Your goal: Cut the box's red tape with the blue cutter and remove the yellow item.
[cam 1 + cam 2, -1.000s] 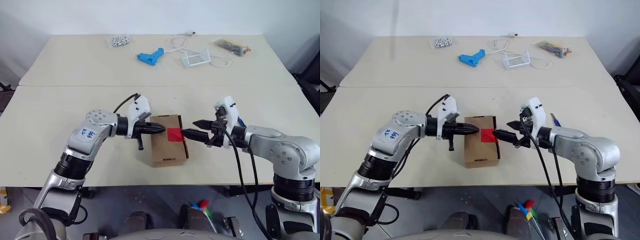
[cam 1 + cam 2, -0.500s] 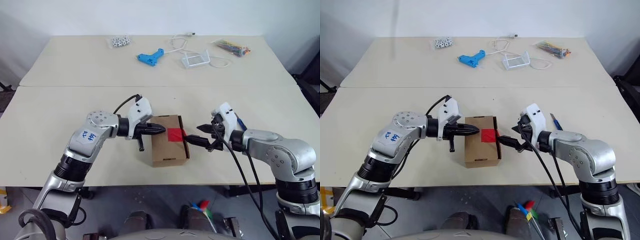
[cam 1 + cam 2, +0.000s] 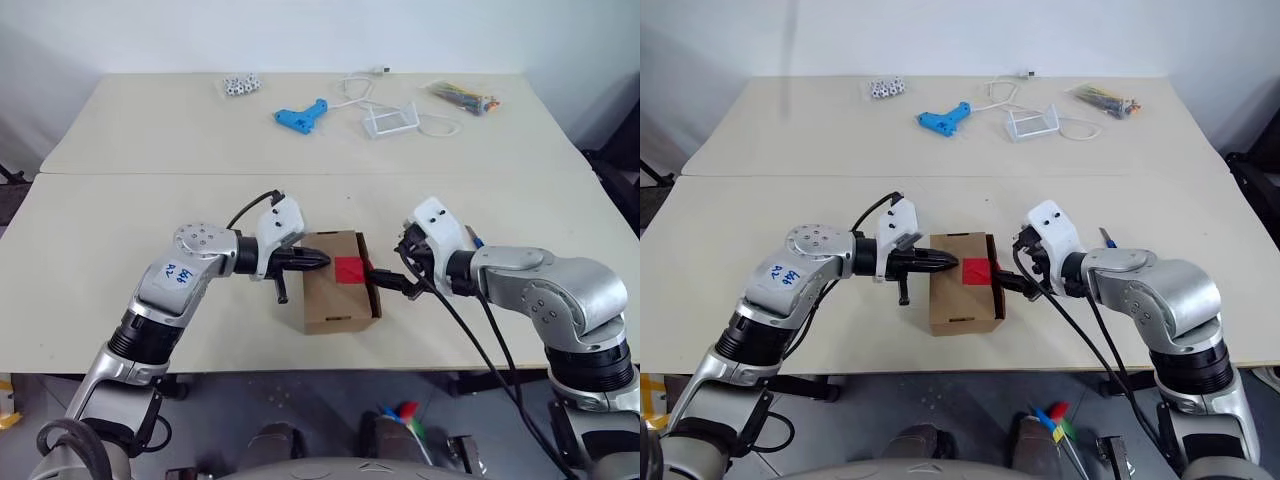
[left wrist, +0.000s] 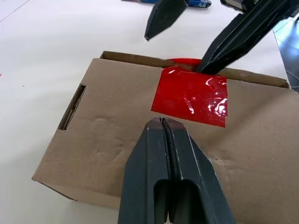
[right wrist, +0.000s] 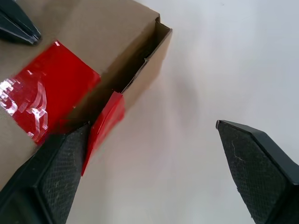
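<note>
Box (image 3: 340, 283) mid-table with red tape (image 3: 351, 269) on top — left gripper (image 3: 318, 260) shut, pressing its top; right gripper (image 3: 383, 279) wide, one finger at the tape's edge.

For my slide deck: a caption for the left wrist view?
Shut left gripper over the box, open right gripper at its red tape.

**Bare test room with lab benches**

Looks like a robotics lab or test room. Two plain beige tables (image 3: 120, 215) pushed together against a blank pale wall (image 3: 300, 30). Scattered along the far edge: a light-blue pistol-shaped tool (image 3: 301, 113), a white cable (image 3: 362, 84), a clear plastic stand (image 3: 391, 118) (nothing homely anywhere).
</note>
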Motion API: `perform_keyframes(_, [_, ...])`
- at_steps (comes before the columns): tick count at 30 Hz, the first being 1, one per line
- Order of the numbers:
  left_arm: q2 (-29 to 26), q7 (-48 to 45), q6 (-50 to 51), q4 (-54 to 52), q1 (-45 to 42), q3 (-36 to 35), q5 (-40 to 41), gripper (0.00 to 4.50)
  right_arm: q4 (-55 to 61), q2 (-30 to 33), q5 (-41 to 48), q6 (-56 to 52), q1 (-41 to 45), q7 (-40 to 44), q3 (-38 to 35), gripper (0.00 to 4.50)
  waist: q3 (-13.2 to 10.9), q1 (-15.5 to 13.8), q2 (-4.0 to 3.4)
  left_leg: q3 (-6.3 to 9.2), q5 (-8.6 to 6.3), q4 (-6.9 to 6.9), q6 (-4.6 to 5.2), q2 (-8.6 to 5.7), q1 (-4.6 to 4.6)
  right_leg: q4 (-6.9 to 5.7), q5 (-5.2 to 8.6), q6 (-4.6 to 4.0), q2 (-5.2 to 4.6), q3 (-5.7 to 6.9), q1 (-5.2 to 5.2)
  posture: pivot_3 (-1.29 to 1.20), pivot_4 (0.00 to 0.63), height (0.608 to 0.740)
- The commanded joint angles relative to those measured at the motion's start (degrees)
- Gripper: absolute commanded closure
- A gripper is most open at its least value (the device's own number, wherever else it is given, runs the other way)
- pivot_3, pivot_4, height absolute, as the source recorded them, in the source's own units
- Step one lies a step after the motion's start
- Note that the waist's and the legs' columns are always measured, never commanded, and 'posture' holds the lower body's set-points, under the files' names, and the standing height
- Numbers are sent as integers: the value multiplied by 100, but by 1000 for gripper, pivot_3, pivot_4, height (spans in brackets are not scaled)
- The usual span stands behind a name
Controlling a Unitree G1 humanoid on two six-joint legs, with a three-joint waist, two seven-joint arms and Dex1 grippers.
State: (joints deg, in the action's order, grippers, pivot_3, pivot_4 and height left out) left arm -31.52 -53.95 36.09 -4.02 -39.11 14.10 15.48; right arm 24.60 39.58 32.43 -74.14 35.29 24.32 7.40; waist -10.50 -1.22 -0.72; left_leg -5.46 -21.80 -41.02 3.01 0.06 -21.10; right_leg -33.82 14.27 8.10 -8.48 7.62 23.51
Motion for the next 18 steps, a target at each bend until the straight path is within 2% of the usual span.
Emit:
perform_keyframes(1, [-103,-65,112,-21,226,218,-150,4500,-196,551,-599,238,-330,58,628,16,15,-9,20,2,0,1,0,-1,0,1,0,0,0,1,-2,0,150,740])
perform_keyframes(6, [-123,-60,156,-86,275,215,-135,4500,-243,573,-692,369,-450,203,595,16,24,11,9,-5,1,0,1,5,1,8,0,0,-2,-3,-4,0,150,740])
perform_keyframes(11, [-114,-36,194,-133,301,211,-124,4500,-291,275,-714,415,-484,200,421,16,25,22,11,-4,1,-2,0,13,1,7,0,-1,-1,-3,-4,0,150,740])
perform_keyframes(14, [-124,-21,219,-169,312,191,-120,4500,-282,236,-578,390,-565,351,21,16,25,22,11,-4,1,-2,1,15,0,7,0,-1,-1,-3,-4,0,150,740])
perform_keyframes(18, [-213,-45,227,-222,372,137,-108,4500,-867,802,407,-56,-711,1573,-1163,16,24,-16,10,-2,1,-1,2,13,-6,12,0,-1,-2,-1,-3,0,150,740])
